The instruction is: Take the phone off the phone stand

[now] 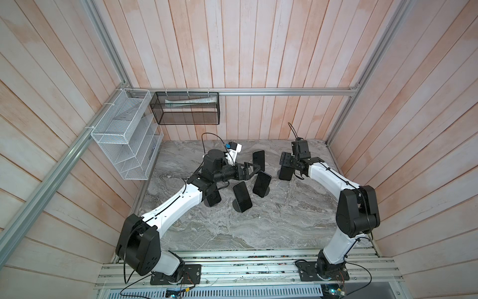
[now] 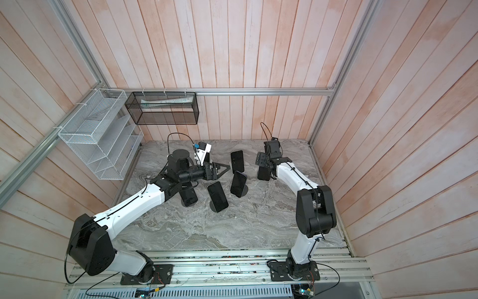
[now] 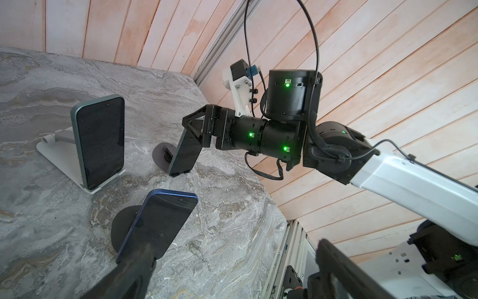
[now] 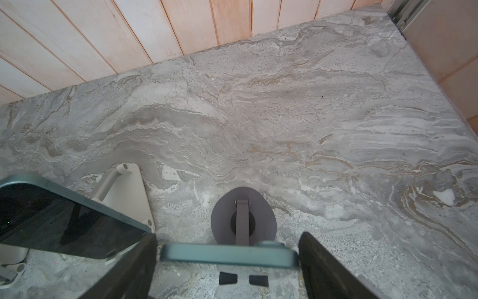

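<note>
Teal-rimmed phone (image 4: 227, 255) standing on end on round grey stand (image 4: 219, 214), glossy screen facing near, right gripper (image 4: 229, 234) straddling top edge, grip unclear, left gripper (image 3: 235, 244) spread wide

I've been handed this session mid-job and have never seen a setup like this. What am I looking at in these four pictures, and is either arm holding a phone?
These are two robot arms mounted along one edge of a marble-look table. The two wide pictures come from one overhead camera pair. The other two come from a camera on each arm's wrist. Six propped-up phones stand on the table. The left gripper is open and empty, near the blue phone. The right gripper reaches down over the rightmost phone on its dark stand, with one finger at each side of the phone's top edge. Whether the fingers press it, I cannot tell.
</note>
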Motion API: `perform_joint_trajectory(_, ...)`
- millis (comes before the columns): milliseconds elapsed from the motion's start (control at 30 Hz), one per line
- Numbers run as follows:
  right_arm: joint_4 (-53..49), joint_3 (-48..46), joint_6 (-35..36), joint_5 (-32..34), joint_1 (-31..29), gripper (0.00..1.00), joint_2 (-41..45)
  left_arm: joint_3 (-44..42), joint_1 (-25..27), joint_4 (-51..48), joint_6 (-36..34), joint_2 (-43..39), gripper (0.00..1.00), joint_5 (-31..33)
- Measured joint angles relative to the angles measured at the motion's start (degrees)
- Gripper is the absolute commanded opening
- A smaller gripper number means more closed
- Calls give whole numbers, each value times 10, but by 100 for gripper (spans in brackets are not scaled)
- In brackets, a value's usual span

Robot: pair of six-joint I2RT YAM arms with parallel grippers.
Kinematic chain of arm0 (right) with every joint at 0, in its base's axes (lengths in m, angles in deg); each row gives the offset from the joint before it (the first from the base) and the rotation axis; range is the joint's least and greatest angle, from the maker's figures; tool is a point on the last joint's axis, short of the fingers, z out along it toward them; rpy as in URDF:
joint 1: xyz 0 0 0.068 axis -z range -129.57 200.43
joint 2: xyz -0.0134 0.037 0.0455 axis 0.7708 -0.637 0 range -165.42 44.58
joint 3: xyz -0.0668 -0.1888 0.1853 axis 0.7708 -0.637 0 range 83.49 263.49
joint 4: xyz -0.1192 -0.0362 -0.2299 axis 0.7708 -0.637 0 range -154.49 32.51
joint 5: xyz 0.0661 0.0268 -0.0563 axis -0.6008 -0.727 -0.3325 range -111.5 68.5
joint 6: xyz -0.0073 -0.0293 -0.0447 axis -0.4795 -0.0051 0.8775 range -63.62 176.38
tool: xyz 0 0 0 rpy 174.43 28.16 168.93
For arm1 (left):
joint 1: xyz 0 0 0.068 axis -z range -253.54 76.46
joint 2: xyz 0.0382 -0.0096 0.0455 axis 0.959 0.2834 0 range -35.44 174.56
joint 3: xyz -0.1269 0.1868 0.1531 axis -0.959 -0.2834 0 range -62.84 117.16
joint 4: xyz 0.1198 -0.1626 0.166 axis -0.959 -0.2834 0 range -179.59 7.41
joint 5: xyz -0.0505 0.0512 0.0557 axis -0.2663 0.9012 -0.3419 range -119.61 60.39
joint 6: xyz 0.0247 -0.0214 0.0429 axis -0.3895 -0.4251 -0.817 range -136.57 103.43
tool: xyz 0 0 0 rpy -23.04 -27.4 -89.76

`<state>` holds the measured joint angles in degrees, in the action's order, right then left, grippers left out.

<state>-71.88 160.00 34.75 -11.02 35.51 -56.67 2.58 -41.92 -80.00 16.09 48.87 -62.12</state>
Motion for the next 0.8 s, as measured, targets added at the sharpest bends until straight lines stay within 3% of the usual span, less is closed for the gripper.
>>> perform_joint_trajectory(800,29,-9,-9,17,0,81,-6,-5,-2,0,2,-8,97,12)
